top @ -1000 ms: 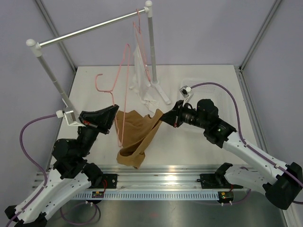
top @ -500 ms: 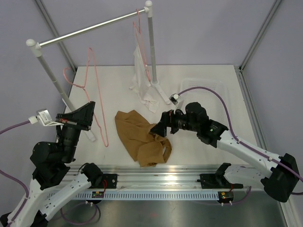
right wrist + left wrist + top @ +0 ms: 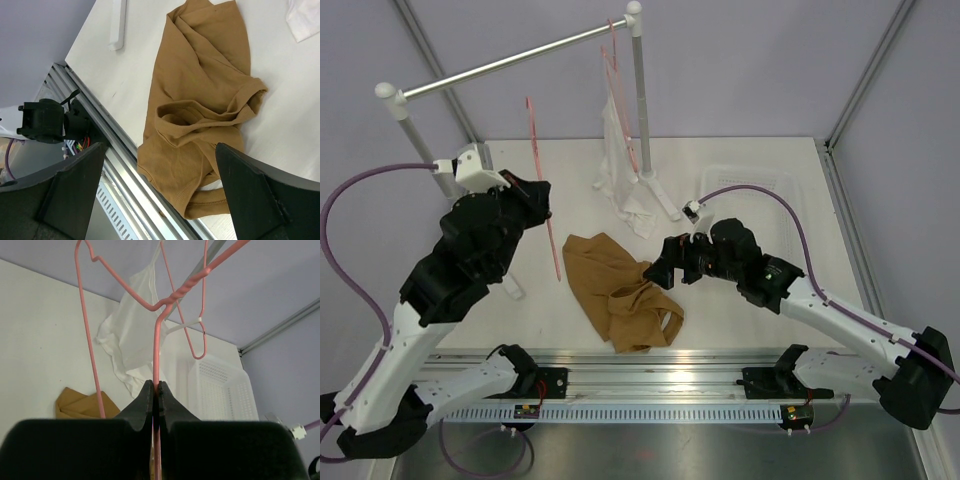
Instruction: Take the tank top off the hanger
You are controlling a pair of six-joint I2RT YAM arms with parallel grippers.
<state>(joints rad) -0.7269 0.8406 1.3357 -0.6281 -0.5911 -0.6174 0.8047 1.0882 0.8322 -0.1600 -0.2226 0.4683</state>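
Top external view has the tank top (image 3: pixel 618 292) lying off the hanger, a soft tan knit crumpled into folds on the matte white table (image 3: pixel 520 330) at lower centre of the frame, just above the ribbed metal rail (image 3: pixel 650 385) along the near edge. In the right wrist view its fine ribbing, rolled hems and a looped strap opening show clearly. The right gripper (image 3: pixel 663 268) hangs at the cloth's right edge with its dark wedge-shaped fingers (image 3: pixel 75 190) spread wide and nothing between them. The hanger (image 3: pixel 533 135), thin glossy pink wire, is bare and seen nearly edge-on as a slanted line at upper left of centre, lifted off the table. The left gripper (image 3: pixel 155 390) has its black tapered jaws pressed together on that wire, pinching a straight run below the twisted neck; above it the wire bends into a triangle with a notched shoulder. At upper centre a second pink hanger (image 3: pixel 613 60) hangs from a smooth silver rod (image 3: pixel 510 62) on white posts, draped with thin white cloth (image 3: pixel 618 150) that pools on the table. A white perforated plastic basket (image 3: pixel 220 390) sits at the right
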